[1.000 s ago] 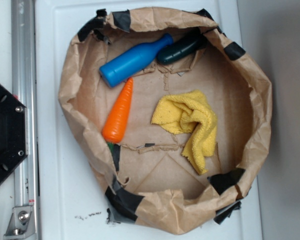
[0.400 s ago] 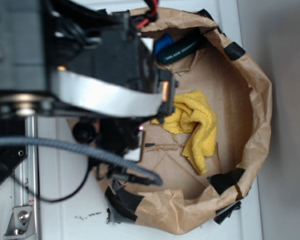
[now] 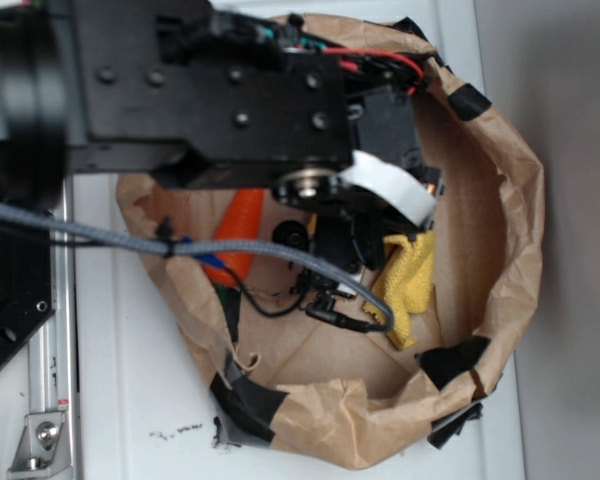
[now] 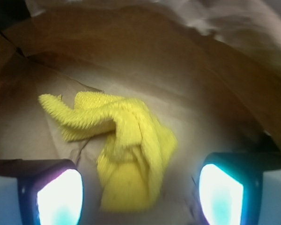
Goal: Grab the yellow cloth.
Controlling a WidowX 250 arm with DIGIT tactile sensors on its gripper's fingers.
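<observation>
A: What does the exterior view show?

B: The black robot arm reaches in from the left over a crumpled brown paper bag that sits on a white surface. The bag is rolled down into a bowl shape and patched with black tape. The arm hides most of the inside. Part of the yellow cloth shows on the bag's floor, just below and right of the arm's front end. An orange carrot toy peeks out under the arm on the left, with a grey cable crossing in front of it.

A: Can you see the gripper there?

B: Yes, part of it shows below the arm's front end, just left of the yellow cloth.

A: And the wrist view?

B: There the gripper is spread wide. One pad sits at the lower left and the other at the lower right, both glowing pale. The yellow cloth lies rumpled on the brown paper between them, one corner stretching up to the left. Neither pad touches it, and nothing is held.
</observation>
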